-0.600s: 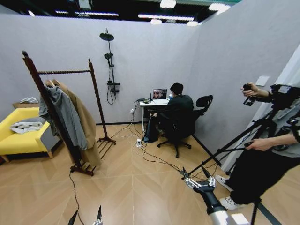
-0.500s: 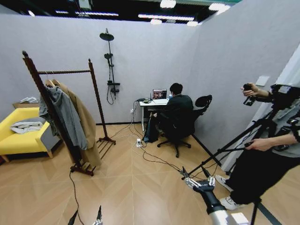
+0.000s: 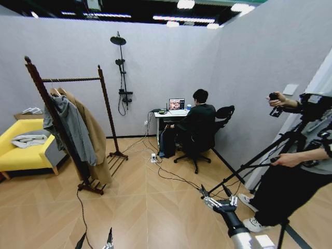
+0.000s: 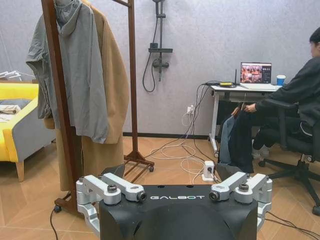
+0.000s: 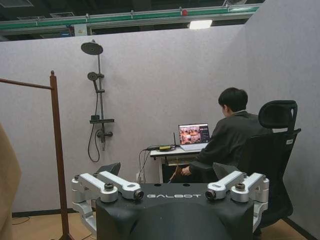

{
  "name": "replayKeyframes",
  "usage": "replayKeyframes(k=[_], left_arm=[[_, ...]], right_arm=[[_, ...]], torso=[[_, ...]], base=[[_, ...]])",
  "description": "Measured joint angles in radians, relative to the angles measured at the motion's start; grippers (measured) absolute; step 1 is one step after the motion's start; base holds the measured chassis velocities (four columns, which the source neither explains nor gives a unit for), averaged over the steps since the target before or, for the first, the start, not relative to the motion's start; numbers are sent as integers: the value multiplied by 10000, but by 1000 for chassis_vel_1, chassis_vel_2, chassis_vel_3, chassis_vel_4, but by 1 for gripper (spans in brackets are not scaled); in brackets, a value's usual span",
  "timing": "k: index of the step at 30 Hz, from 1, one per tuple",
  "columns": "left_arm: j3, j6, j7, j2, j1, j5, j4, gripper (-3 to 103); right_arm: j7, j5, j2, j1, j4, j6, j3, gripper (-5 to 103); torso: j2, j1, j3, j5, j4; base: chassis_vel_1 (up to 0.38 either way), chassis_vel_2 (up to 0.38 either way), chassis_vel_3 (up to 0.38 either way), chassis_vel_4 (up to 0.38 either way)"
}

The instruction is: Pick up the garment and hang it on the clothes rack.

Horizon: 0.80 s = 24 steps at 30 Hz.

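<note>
The left claw (image 4: 175, 172) hangs with fingers spread above the wooden floor (image 4: 170, 165), facing the clothes rack (image 4: 60, 85), which carries a grey hooded jacket (image 4: 75, 70) over a long tan coat (image 4: 112, 90). A laptop (image 4: 255, 73) glows on the white counter (image 4: 245, 88).

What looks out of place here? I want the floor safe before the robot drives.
Loose cables trail across the floor from the desk toward the tripod, and another cable runs from the base of the clothes rack toward the robot. A pale cloth lies crumpled on the yellow sofa. The left claw and right claw are open.
</note>
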Motion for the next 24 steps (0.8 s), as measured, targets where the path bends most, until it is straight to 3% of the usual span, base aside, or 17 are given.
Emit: replayKeyframes(k=[24], left_arm=[[0,0,0,0,0,0,0,100]], right_arm=[[-11,360,-29,113,90,-265,-63,100]], torso=[[0,0,0,0,0]], base=[[0,0,0,0]])
